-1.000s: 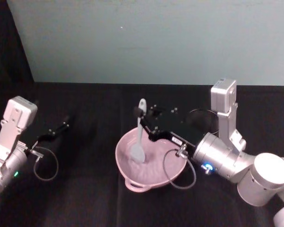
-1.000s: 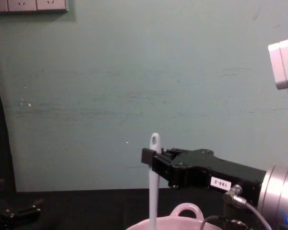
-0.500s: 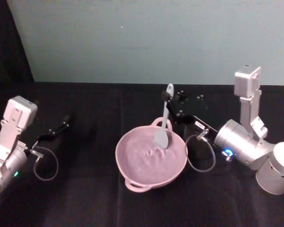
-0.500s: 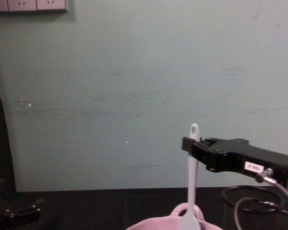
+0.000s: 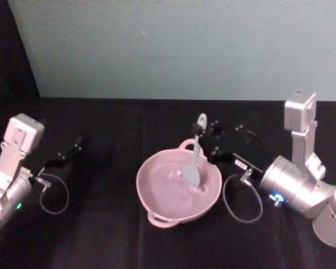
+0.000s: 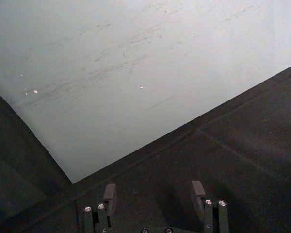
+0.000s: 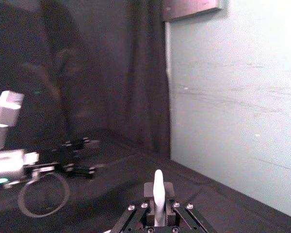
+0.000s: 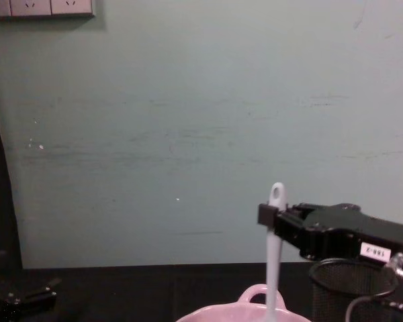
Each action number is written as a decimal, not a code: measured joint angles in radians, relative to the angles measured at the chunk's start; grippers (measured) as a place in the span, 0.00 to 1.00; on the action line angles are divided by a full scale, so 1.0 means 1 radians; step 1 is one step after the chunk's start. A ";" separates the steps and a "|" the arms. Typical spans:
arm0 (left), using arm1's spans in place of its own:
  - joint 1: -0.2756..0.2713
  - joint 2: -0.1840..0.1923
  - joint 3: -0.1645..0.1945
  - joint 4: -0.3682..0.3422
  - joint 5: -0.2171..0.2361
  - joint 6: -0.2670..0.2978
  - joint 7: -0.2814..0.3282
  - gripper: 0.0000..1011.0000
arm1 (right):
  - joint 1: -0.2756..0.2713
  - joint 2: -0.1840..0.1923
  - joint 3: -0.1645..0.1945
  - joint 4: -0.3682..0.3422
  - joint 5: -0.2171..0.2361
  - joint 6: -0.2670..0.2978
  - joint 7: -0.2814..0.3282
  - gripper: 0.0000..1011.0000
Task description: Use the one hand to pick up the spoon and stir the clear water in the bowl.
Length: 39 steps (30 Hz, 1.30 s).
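Note:
The pale pink bowl [image 5: 157, 193] sits mid-table, its loop handle [image 8: 256, 294] toward the wall, with rippled water inside. The white spoon [image 5: 194, 165] stands nearly upright with its flat blade dipped in the bowl's right half and its holed handle end [image 8: 276, 193] on top. My right gripper [image 5: 204, 136] is shut on the spoon's handle just below the hole, reaching in from the right; in the right wrist view the spoon [image 7: 158, 194] rises between its fingers. My left gripper [image 5: 67, 154] is held open above the table at the far left, its fingers [image 6: 110, 194] apart with nothing between.
A black wire-mesh cup [image 8: 352, 285] stands behind my right arm, right of the bowl. A loose cable loop [image 5: 242, 199] hangs from the right wrist beside the bowl's rim. The pale wall [image 5: 173, 50] closes off the table's far side.
My right gripper has carried the spoon from the bowl's left half across to the right side, then drawn it slightly nearer. The water ripples. The left arm has not moved.

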 joint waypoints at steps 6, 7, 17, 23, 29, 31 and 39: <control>0.000 0.000 0.000 0.000 0.000 0.000 0.000 0.99 | -0.028 0.010 -0.034 -0.058 -0.001 0.007 0.026 0.12; 0.000 0.000 0.000 0.000 0.000 0.000 0.000 0.99 | -0.030 0.010 -0.038 -0.062 0.000 0.008 0.028 0.12; 0.000 0.000 0.000 0.000 0.000 0.000 0.000 0.99 | -0.013 -0.027 -0.077 -0.054 0.012 0.010 0.034 0.12; 0.000 0.000 0.000 0.000 0.000 0.000 0.000 0.99 | 0.025 -0.061 -0.089 -0.002 0.012 0.006 0.023 0.12; 0.000 0.000 0.000 0.000 0.000 0.000 0.000 0.99 | 0.068 -0.092 -0.089 0.070 0.004 -0.004 0.007 0.12; 0.000 0.000 0.000 0.000 0.000 0.000 0.000 0.99 | 0.077 -0.097 -0.085 0.085 0.002 -0.006 0.001 0.12; 0.000 0.000 0.000 0.000 0.000 0.000 0.000 0.99 | 0.102 -0.093 -0.044 0.129 -0.020 -0.017 -0.034 0.12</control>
